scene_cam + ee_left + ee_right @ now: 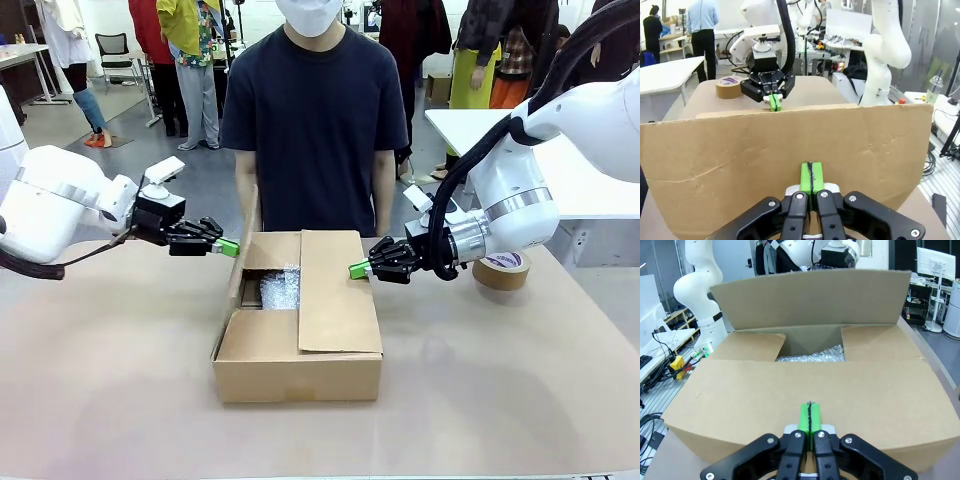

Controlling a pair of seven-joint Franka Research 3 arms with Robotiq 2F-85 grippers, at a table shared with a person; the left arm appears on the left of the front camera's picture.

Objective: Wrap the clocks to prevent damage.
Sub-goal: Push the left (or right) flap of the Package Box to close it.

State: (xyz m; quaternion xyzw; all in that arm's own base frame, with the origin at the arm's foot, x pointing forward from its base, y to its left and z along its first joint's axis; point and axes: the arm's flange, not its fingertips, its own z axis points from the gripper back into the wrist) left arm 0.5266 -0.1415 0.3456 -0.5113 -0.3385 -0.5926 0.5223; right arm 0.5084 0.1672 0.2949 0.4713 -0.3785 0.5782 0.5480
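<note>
Tabletop (100, 380): tape roll (501, 269) near cardboard box (298, 375)

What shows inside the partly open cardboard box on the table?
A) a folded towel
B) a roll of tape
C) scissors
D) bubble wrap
D: crinkled clear bubble wrap shows through the gap between the flaps of the cardboard box, while the roll of tape lies outside it.

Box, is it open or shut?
Half open: one flap lies flat, the other flap stands up, and bubble wrap shows inside the box.
</note>
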